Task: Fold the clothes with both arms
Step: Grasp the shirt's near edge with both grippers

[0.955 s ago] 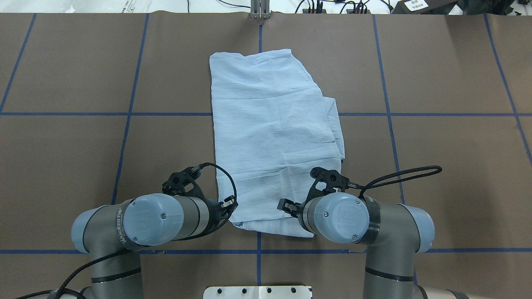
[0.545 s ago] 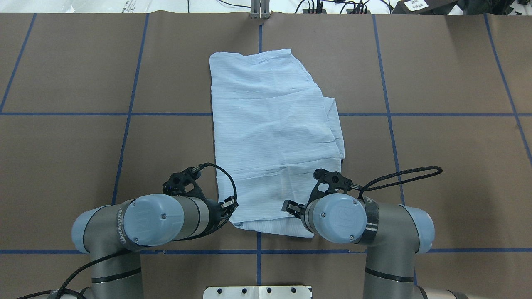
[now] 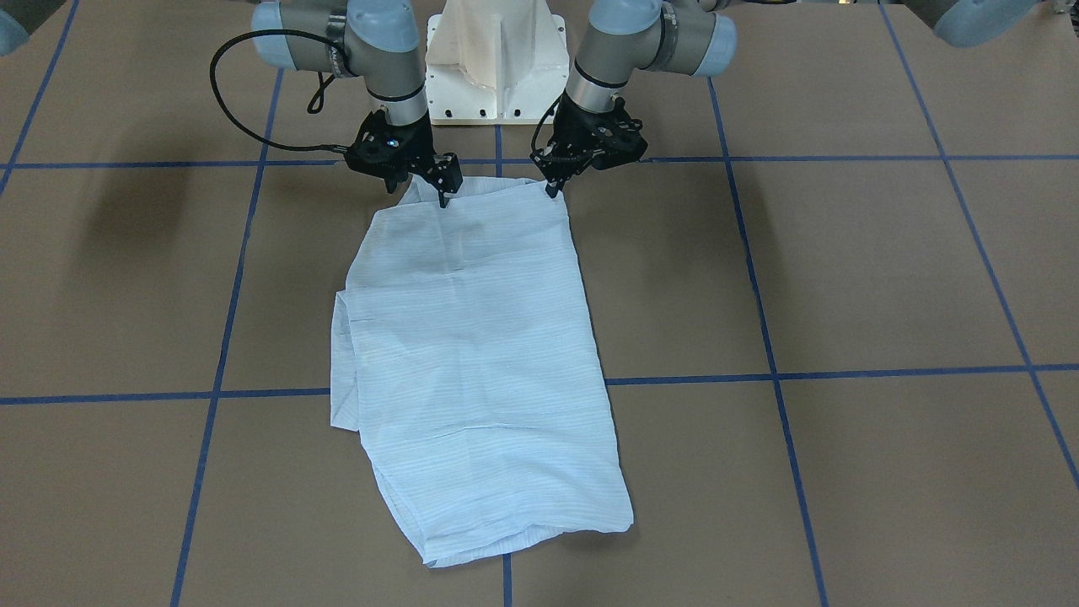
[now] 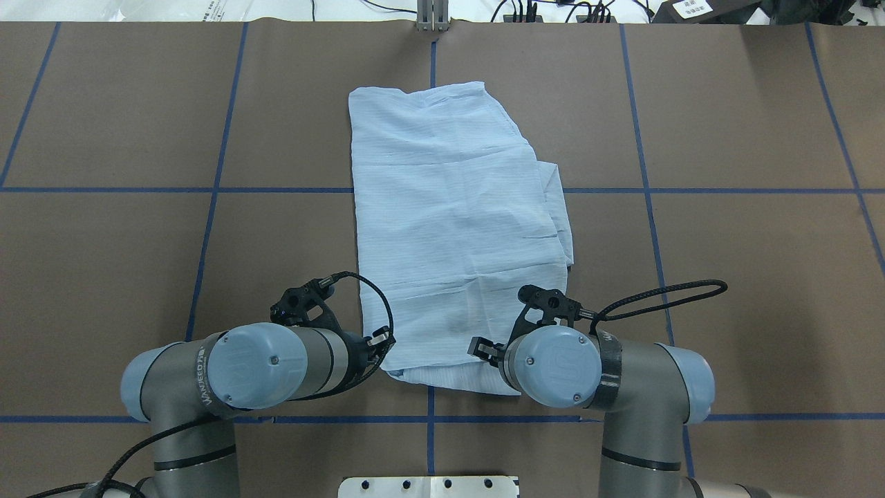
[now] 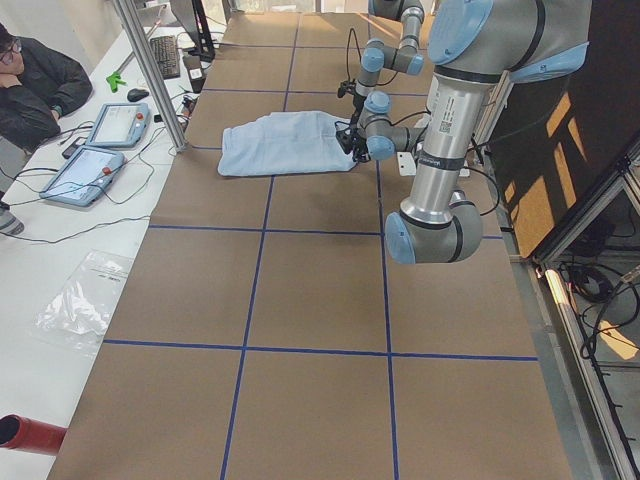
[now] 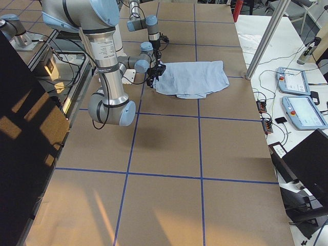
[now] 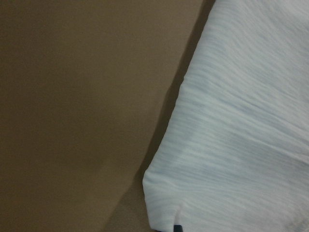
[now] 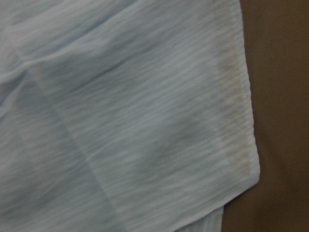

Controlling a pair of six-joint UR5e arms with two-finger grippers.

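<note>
Shirt (image 4: 456,221) lies folded on table (image 4: 726,277). Left gripper (image 3: 552,190) pinches a near-edge corner; right gripper is open at the other.

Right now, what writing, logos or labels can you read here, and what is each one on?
"WANDEED": black band on the left arm.
"UR", faint: blue cap on the right arm.
Too small to read: white label, far right corner.
Too blurred to read: sticker on the left arm's tube.
No text shows on the shirt.

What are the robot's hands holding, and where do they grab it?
The left gripper seems to pinch the shirt at a corner of its edge on its side; the right gripper is open and holds nothing.
</note>
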